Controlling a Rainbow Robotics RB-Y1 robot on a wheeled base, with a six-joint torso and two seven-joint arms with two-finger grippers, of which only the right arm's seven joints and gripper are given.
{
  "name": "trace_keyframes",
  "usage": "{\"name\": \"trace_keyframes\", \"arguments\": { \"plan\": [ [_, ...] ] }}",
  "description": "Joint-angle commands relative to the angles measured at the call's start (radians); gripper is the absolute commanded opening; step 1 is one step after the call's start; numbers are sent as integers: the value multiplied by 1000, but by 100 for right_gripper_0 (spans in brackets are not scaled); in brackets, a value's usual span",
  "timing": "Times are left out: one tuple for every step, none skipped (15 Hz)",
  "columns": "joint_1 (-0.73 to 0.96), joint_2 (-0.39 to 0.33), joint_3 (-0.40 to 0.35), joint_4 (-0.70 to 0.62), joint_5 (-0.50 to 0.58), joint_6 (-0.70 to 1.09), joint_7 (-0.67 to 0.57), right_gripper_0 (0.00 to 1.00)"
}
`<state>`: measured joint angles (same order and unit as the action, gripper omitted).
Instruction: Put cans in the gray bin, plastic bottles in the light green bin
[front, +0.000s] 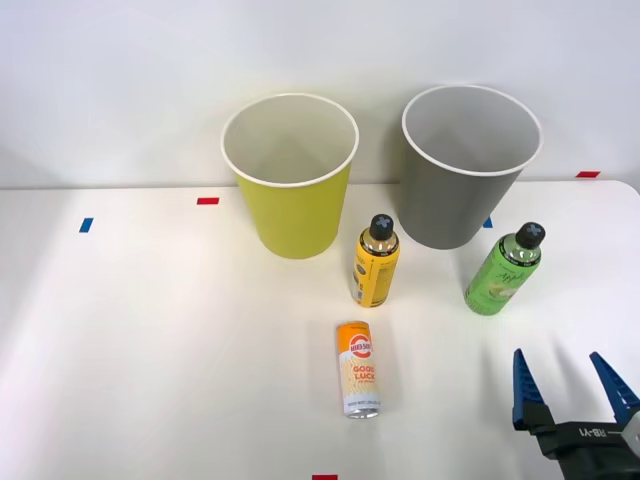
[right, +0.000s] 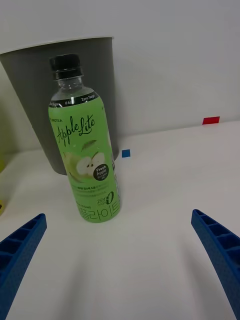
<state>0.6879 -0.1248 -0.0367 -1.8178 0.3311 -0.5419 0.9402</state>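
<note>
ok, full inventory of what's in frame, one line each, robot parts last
light green bin: 1, yellow-green with white rim, far centre-left, upright
gray bin: 1, gray with white rim, far right, upright
yellow bottle: 1, yellow label, black cap, standing between the bins, nearer
green bottle: 1, bright green, black cap, standing in front of the gray bin
orange can: 1, orange and cream, centre, nearest the robot
tape marks: several, red and blue, scattered on the table
table: 1, white
right gripper: 1, blue ribbed fingers, open, near right, facing the green bottle

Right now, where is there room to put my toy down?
The wide bare stretch of table left of the light green bin and the orange can. It's crowded between the bins, around the yellow bottle, green bottle, gray bin and open claw.
</note>
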Motion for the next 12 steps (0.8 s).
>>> {"name": "trace_keyframes", "arguments": {
  "plan": [
    [25, 10, 26, 0, 0, -35, 8, 100],
    [36, 10, 34, 0, 0, -52, 12, 100],
    [45, 10, 37, 0, 2, -69, 17, 100],
    [59, 10, 38, 0, 5, -93, 26, 100],
    [71, 10, 38, 0, 16, -116, 37, 100],
    [82, 10, 38, 0, 19, -135, 80, 100],
    [91, 8, 41, 0, 14, -144, 137, 100],
    [107, 7, 58, 0, -15, -148, 193, 100],
    [119, -1, 77, 0, -46, -156, 239, 100],
    [134, -13, 107, 0, -90, -159, 296, 100],
    [147, -16, 123, 0, -124, -161, 338, 100],
    [160, -16, 130, 0, -149, -161, 384, 100]
  ]
}}
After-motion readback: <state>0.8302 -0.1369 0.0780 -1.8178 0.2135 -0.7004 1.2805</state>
